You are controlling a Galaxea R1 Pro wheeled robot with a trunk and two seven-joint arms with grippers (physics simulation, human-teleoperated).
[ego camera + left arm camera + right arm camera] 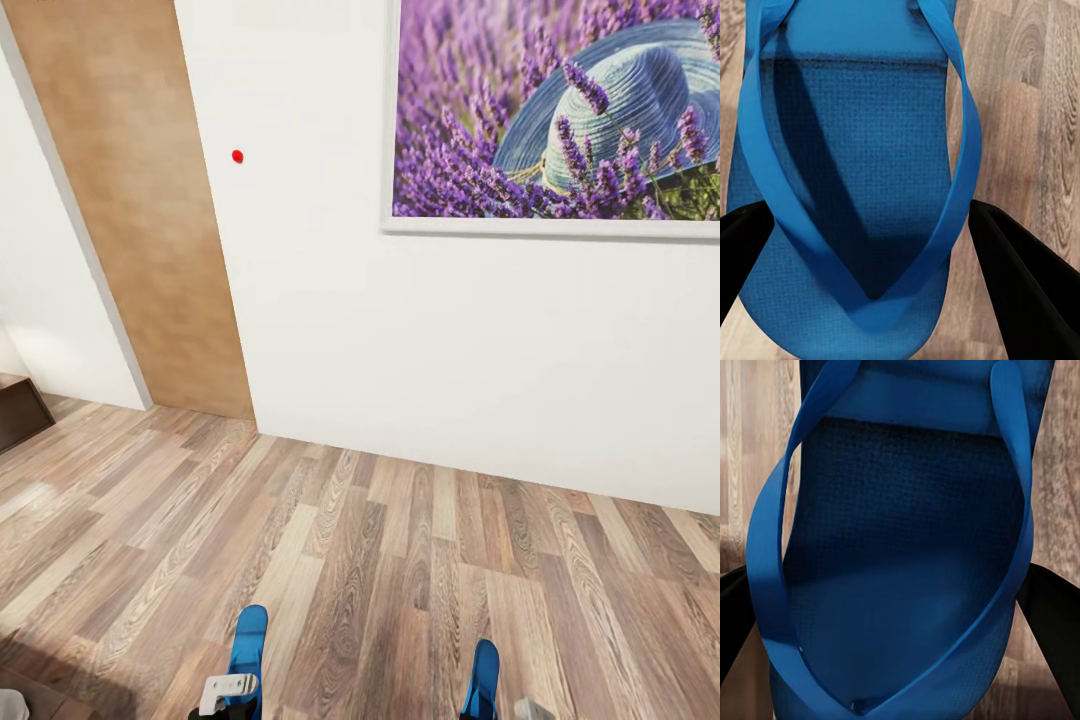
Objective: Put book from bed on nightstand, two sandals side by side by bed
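Note:
I hold one bright blue sandal in each hand, low over the wood-plank floor. The left sandal (248, 645) (855, 150) sits between the black fingers (1020, 277) of my left gripper (874, 262), which is shut on it. The right sandal (484, 675) (907, 547) is clamped the same way by my right gripper (892, 615), with dark fingers (1054, 615) on both of its sides. Both sandals point toward the wall ahead, about a shoulder's width apart. The book, the bed and the nightstand are out of view.
A white wall (450, 340) stands close ahead with a large lavender-and-hat picture (555, 110) and a small red dot (237, 156). A brown wood panel (130, 200) runs down the left. A dark brown furniture corner (20, 412) juts in at the far left. The plank floor (350, 550) lies open in front.

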